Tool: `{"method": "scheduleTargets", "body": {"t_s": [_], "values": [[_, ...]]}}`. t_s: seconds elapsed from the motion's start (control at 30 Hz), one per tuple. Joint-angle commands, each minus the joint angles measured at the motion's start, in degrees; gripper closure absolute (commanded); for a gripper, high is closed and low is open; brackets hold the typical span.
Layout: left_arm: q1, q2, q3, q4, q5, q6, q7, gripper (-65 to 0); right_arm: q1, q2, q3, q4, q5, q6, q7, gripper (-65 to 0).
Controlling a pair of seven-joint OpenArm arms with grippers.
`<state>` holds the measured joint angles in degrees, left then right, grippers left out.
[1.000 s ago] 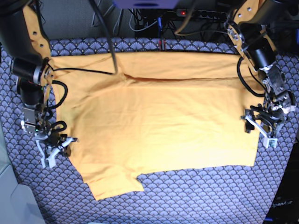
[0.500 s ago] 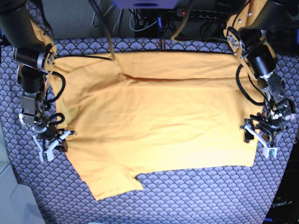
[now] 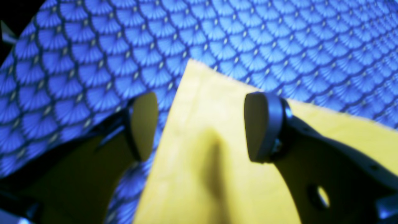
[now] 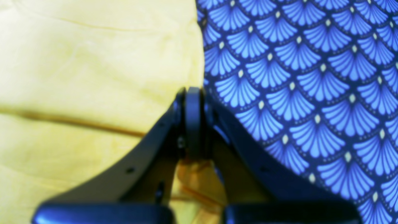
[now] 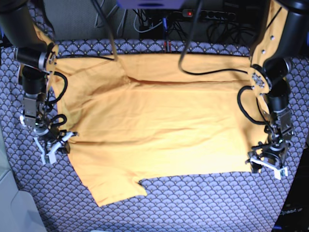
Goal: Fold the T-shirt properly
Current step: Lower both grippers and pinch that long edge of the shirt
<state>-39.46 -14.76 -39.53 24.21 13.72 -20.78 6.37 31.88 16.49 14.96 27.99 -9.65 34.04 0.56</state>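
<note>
The yellow-orange T-shirt [image 5: 159, 121] lies spread flat on the blue scallop-patterned cloth [image 5: 203, 203], with one sleeve pointing to the near left. My left gripper [image 5: 267, 166] hangs open over the shirt's near right corner. In the left wrist view, that corner [image 3: 192, 102] lies under the gap between the fingers [image 3: 144, 126] of the left gripper [image 3: 202, 127]. My right gripper [image 5: 52, 151] is shut at the shirt's left edge. In the right wrist view its tips [image 4: 192, 96] meet just beside the hem [image 4: 93, 62]. A fold of cloth shows between the fingers.
Black cables [image 5: 113, 38] hang down from the back over the shirt's far edge. A power strip [image 5: 207, 14] lies behind the table. A pale surface [image 5: 9, 203] borders the near left corner. Patterned cloth [image 4: 295, 77] surrounds the shirt on all sides.
The left arm has moved toward the near edge, from the shirt's right side to its near right corner, still open. The right gripper has shifted slightly farther back along the left edge.
</note>
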Motion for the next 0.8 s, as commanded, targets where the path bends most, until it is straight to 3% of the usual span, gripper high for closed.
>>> {"method": "scheduleTargets", "body": {"t_s": [0.0,0.27,0.4,0.77], "values": [[-2.4,-0.9,0.2,-0.8,-0.5,0.8,-1.9,-42.5,2.0,0.8,0.0,1.0,0.8,0.4,1.3,-0.3],[-3.2,-2.4,4.1,-6.8,-0.6,1.8,-7.6,-42.5,2.0,0.8,0.0,1.0,0.8,0.4,1.4,-0.3],[-3.0,-2.9,4.1,-6.8,-0.7,7.2,-7.6,-42.5,2.1,0.8,0.0,1.0,0.8,0.4,1.4,-0.3],[-2.3,-2.4,4.1,-8.1,-0.5,8.0,-7.9,-42.5,1.7,0.8,0.0,1.0,0.8,0.4,1.4,-0.3]]}}
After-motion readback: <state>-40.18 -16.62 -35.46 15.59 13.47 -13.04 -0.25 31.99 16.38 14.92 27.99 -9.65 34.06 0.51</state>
